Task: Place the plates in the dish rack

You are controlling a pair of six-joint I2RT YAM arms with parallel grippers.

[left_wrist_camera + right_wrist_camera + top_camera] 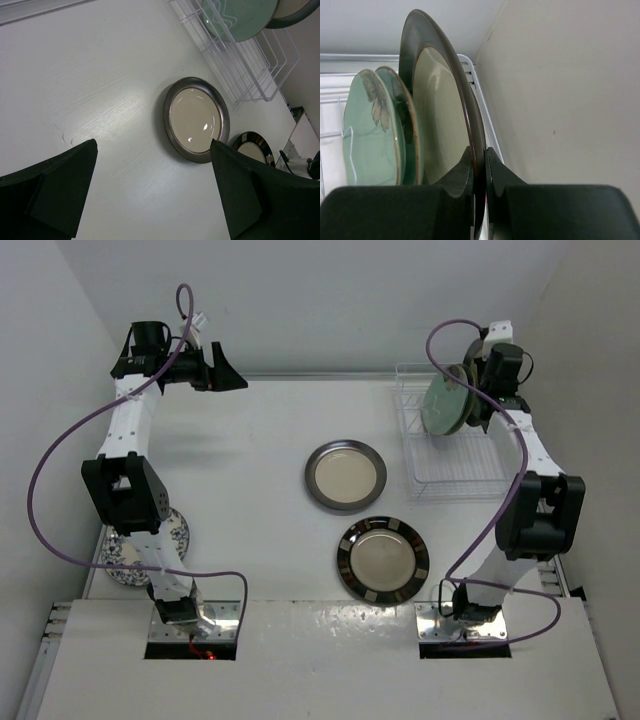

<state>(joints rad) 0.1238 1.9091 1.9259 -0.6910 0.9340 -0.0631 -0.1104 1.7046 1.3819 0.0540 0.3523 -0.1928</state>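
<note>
My right gripper (479, 152) is shut on the rim of a cream plate with a dark-grey rim (440, 125) and holds it upright over the dish rack (455, 465) at the far right (480, 390). Two mint-green plates (370, 130) stand in the rack right beside it; they also show in the top view (443, 405). A second cream plate (346, 476) and the black-banded plate (383, 560) lie flat mid-table. The blue-floral plate (180, 532) lies at the near left, partly hidden by the left arm. My left gripper (225, 375) is open and empty at the far left, above the table (152, 145).
The right side wall (560, 100) is close behind the held plate and the rack. The back wall runs just behind the rack's far edge. The left wrist view shows the rack (250, 75) beyond the flat cream plate (196, 119).
</note>
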